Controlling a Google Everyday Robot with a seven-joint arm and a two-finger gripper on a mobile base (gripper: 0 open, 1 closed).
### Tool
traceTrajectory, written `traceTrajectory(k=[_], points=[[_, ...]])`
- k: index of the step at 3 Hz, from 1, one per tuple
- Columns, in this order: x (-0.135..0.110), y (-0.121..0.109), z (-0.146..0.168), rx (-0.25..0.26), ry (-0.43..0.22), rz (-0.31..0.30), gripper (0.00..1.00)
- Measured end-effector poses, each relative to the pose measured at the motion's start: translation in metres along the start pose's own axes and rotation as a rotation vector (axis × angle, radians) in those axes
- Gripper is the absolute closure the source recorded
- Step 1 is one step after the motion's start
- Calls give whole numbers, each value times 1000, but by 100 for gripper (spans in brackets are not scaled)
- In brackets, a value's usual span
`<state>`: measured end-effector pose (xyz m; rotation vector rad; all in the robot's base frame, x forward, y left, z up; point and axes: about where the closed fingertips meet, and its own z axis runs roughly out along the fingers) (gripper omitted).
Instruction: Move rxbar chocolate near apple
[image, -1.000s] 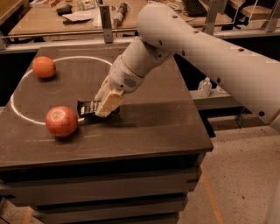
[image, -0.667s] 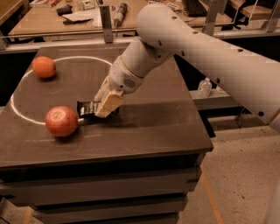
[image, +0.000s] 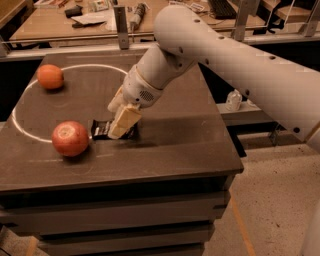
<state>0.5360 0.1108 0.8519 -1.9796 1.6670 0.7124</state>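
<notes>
The rxbar chocolate (image: 102, 129), a flat dark bar with pale lettering, lies on the dark table (image: 175, 145) just right of the apple (image: 70, 138), almost touching it. The apple is round, reddish and glossy and sits on the white circle line at the front left. My gripper (image: 118, 126) comes down from the upper right and is over the middle of the bar, with both ends showing. The big white arm (image: 225, 55) stretches across the right half of the view.
A smaller orange fruit (image: 50, 76) sits at the table's back left, inside the white circle (image: 100, 66). A cluttered wooden bench (image: 85, 20) stands behind the table. A small bottle (image: 233, 100) stands on a lower ledge to the right. The floor (image: 270, 200) lies right of the table's edge.
</notes>
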Motion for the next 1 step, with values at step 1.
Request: traceTrajectory(k=[1], points=[[0,0,1,-2,0,-1,0]])
